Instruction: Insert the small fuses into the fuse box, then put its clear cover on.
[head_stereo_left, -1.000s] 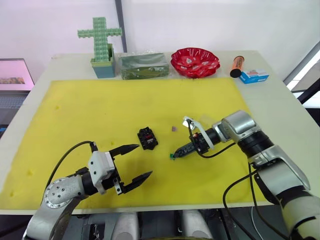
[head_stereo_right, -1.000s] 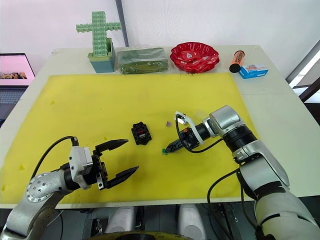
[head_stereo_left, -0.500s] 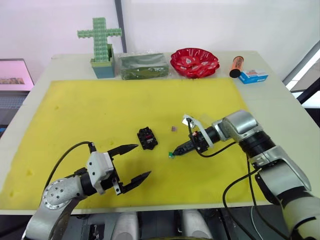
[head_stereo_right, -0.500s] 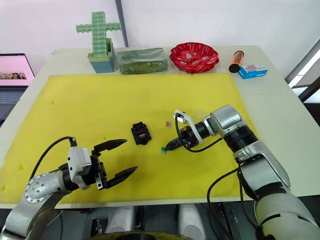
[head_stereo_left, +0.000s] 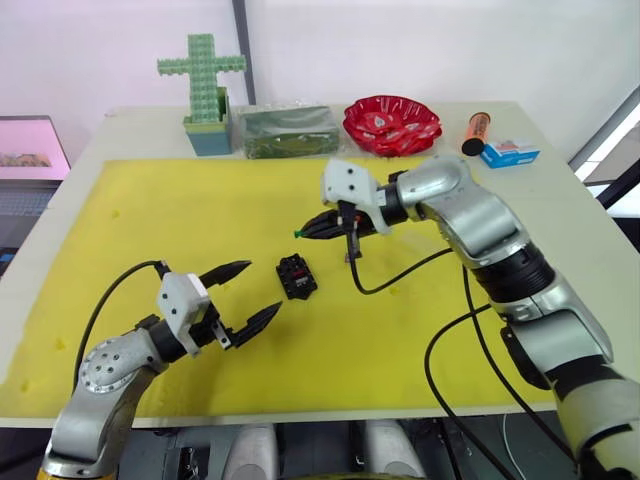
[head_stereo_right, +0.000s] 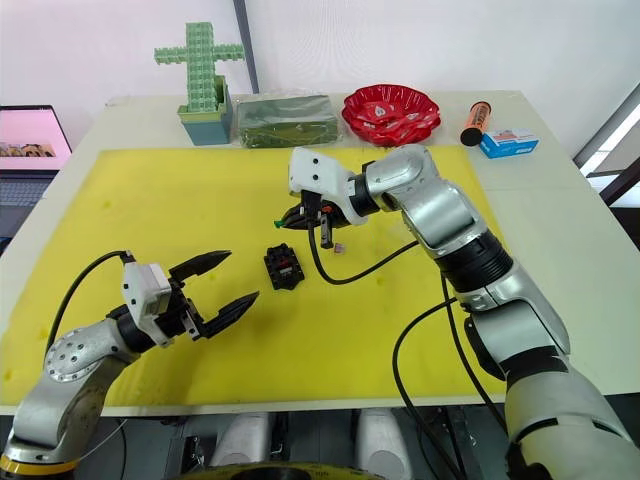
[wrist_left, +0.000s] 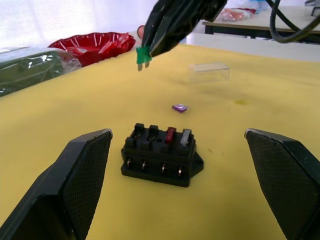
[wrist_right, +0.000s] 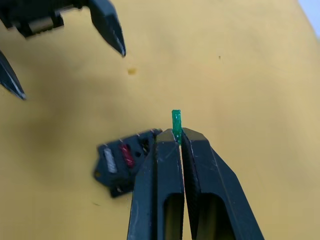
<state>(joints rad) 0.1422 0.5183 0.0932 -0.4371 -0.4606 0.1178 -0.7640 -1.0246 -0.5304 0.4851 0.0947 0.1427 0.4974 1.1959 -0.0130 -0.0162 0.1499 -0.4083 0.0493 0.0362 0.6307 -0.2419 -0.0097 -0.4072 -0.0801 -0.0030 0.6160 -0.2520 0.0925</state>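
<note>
The fuse box (wrist_left: 161, 156) sits on the yellow mat (head_stereo_left: 150, 220) between my two arms, with a red fuse (wrist_left: 170, 135) and a grey fuse (wrist_left: 185, 136) already seated in two of its top slots and the other two slots beside them looking empty. My right gripper (wrist_right: 176, 135) is clenched on the green fuse (wrist_right: 176, 121), holding it in the air above and just behind the box. My left gripper (head_stereo_left: 243, 292) hangs spread wide, holding nothing, near the box's other side. By my reckoning two fuses remain: the green one, and the purple fuse (wrist_left: 179, 107) lying loose on the mat to the right of the box. The clear cover (wrist_left: 209, 71) lies farther back, not yet fitted; its outline is faint and hard to trace.
</note>
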